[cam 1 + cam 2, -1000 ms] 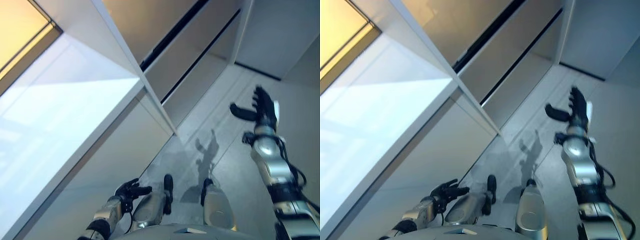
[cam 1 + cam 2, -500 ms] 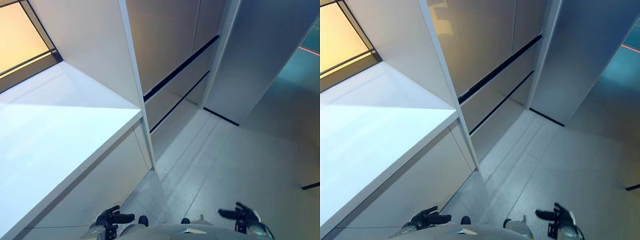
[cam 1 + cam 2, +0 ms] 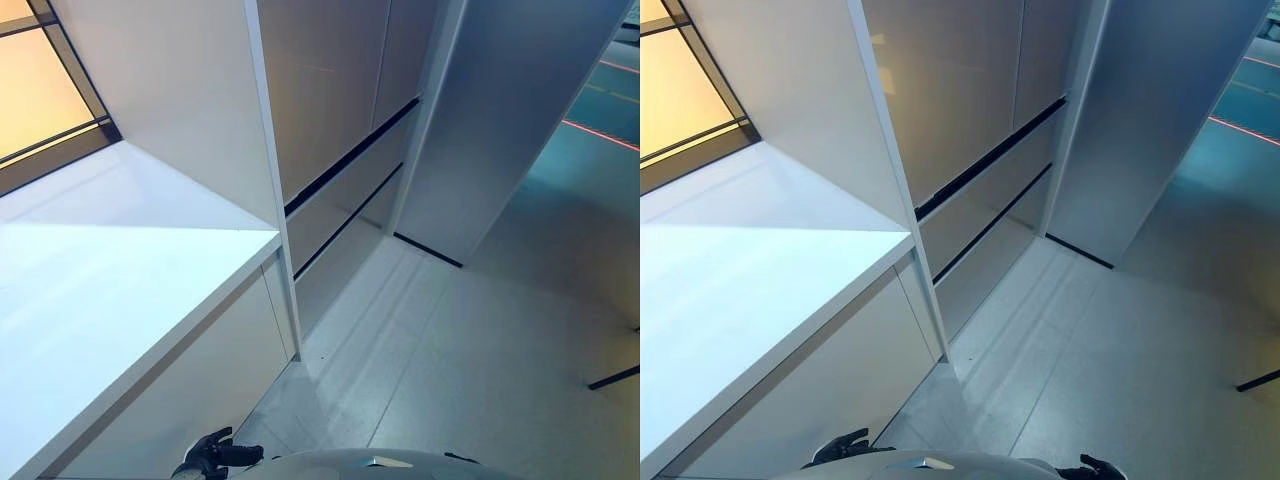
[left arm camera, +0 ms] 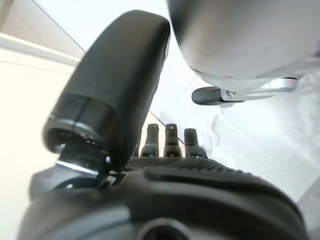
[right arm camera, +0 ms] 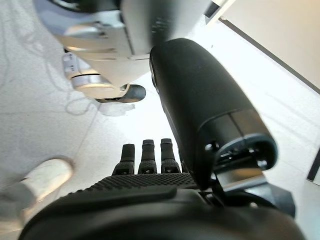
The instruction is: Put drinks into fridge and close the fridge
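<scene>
No drink shows in any view. My left hand (image 3: 214, 454) hangs low at the bottom edge, beside the white counter's base. In the left wrist view its fingers (image 4: 170, 142) are straight, its thumb stands out, and it holds nothing. My right hand (image 3: 1092, 467) only just shows at the bottom edge over the floor. The right wrist view has its fingers (image 5: 148, 154) straight and empty too. A tall grey panel (image 3: 510, 110) stands at the back right; whether it belongs to the fridge I cannot tell.
A white counter (image 3: 110, 290) fills the left side. Behind it stands a tall beige cabinet (image 3: 330, 90) with dark gaps between its drawer fronts. Pale speckled floor (image 3: 480, 360) spreads to the right. A pale blurred shape (image 5: 42, 176) lies on the floor.
The camera has swung, so the whole picture shifted. My right arm has dropped from raised over the floor to the bottom edge. The left hand stays low.
</scene>
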### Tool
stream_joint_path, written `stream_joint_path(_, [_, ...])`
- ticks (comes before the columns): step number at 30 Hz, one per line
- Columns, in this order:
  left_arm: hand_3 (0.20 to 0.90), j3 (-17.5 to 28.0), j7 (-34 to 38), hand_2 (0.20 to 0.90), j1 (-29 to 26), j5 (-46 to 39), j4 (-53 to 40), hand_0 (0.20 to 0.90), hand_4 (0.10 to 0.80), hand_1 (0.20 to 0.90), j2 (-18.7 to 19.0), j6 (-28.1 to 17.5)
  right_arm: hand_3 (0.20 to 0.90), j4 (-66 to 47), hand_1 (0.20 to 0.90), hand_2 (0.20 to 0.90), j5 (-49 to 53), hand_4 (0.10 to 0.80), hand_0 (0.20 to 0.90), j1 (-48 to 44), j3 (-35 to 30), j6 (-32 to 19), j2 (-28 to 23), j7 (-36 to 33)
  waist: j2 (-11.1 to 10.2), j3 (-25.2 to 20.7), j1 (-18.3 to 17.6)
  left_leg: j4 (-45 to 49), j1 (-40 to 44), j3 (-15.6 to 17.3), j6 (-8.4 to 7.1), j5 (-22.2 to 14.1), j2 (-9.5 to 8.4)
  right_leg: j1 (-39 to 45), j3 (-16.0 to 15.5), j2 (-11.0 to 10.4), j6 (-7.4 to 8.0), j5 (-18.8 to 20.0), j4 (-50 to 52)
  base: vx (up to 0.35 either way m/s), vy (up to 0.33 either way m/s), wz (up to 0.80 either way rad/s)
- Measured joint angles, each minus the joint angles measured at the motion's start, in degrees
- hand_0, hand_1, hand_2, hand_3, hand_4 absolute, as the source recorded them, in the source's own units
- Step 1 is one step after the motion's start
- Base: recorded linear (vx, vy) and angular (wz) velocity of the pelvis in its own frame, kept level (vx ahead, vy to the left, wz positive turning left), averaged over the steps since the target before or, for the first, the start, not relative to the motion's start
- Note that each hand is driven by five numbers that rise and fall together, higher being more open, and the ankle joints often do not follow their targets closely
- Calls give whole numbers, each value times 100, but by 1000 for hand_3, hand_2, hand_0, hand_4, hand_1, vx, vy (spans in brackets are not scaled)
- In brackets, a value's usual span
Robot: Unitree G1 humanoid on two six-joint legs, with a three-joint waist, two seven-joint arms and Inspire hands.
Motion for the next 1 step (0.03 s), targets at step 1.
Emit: stream_joint_path(1, [900, -2, 8, 900, 0, 0, 0, 900, 800, 900, 0, 2, 900, 12, 900, 900, 0, 800, 900, 0, 1, 25, 0, 12, -4, -3, 3, -2, 10, 21, 3, -2, 0, 0, 6, 1, 0, 0, 0, -7, -5, -6])
